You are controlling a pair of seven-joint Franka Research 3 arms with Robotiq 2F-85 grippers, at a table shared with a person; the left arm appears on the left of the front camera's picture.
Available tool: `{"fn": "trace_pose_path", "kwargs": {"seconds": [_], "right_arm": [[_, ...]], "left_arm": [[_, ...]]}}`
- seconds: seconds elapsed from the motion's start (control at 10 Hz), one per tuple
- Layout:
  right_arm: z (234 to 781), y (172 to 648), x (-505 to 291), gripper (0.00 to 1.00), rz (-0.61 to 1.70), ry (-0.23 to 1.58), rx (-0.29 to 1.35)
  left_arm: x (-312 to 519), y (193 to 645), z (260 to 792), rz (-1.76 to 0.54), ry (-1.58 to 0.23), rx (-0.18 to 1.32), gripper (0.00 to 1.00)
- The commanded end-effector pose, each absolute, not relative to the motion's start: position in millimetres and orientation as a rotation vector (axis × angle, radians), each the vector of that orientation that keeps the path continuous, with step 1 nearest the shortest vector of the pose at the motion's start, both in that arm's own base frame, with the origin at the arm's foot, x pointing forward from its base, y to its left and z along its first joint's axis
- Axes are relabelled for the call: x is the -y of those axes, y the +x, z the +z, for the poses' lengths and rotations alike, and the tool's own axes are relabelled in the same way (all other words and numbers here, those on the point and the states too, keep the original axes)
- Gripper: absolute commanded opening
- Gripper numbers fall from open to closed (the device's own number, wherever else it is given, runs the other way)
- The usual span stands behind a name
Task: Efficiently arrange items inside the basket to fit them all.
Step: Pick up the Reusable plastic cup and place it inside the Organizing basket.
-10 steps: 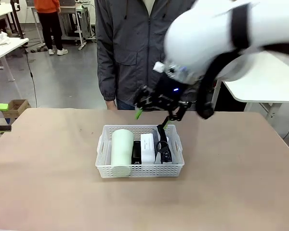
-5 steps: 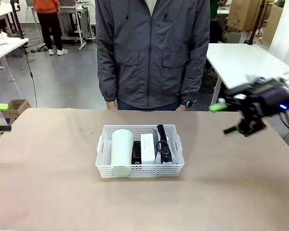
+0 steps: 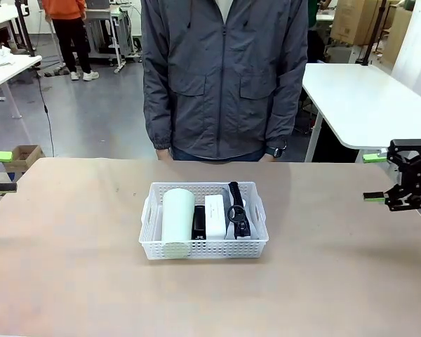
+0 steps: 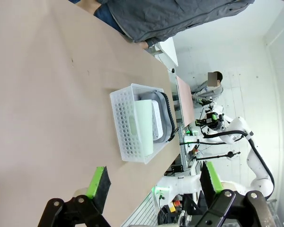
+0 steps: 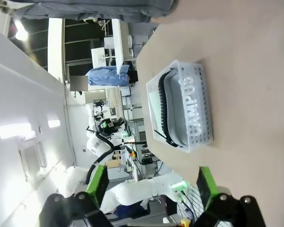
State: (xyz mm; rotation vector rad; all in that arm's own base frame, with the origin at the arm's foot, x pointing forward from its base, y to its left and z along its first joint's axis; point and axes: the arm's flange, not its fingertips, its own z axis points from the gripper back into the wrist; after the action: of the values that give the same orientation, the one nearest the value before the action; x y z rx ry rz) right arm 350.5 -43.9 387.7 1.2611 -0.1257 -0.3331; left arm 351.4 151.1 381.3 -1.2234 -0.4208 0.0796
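Observation:
The white lattice basket (image 3: pixel 203 249) sits mid-table. Side by side in it lie a pale green cup (image 3: pixel 177 214), a black stapler (image 3: pixel 198 223), a white box (image 3: pixel 215 216) and a grey pouch with a black strap (image 3: pixel 237 214). My right gripper (image 3: pixel 370 177) hovers open and empty at the table's right edge, far from the basket. At the left edge my left gripper (image 3: pixel 0 171) is open too. In the left wrist view, the left gripper (image 4: pixel 154 182) faces the basket (image 4: pixel 125 123) and cup (image 4: pixel 142 125). The right gripper (image 5: pixel 151 187) looks at the basket (image 5: pixel 196 111) and pouch (image 5: pixel 173 111).
A person in a grey jacket (image 3: pixel 224 77) stands at the far edge behind the basket, hands down at the sides. A white table (image 3: pixel 365 105) stands beyond the right corner. Bare tabletop surrounds the basket on all sides.
My right arm has pulled back from above the basket's far right corner to the table's right edge, its gripper open all along. The items in the basket have not moved.

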Motion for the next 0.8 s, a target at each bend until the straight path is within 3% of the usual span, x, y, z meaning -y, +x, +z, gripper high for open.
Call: {"fn": "trace_pose_path", "kwargs": {"seconds": [0.0, 0.7], "right_arm": [[414.1, 346.1, 31.1, 1.00, -0.292, 1.242, 0.138], [414.1, 346.1, 31.1, 1.00, -0.292, 1.242, 0.138]], "left_arm": [[-149.7, 349.7, 384.7, 0.087, -1.220, 0.411, 1.00], [-149.7, 349.7, 384.7, 0.087, -1.220, 0.411, 1.00]]}}
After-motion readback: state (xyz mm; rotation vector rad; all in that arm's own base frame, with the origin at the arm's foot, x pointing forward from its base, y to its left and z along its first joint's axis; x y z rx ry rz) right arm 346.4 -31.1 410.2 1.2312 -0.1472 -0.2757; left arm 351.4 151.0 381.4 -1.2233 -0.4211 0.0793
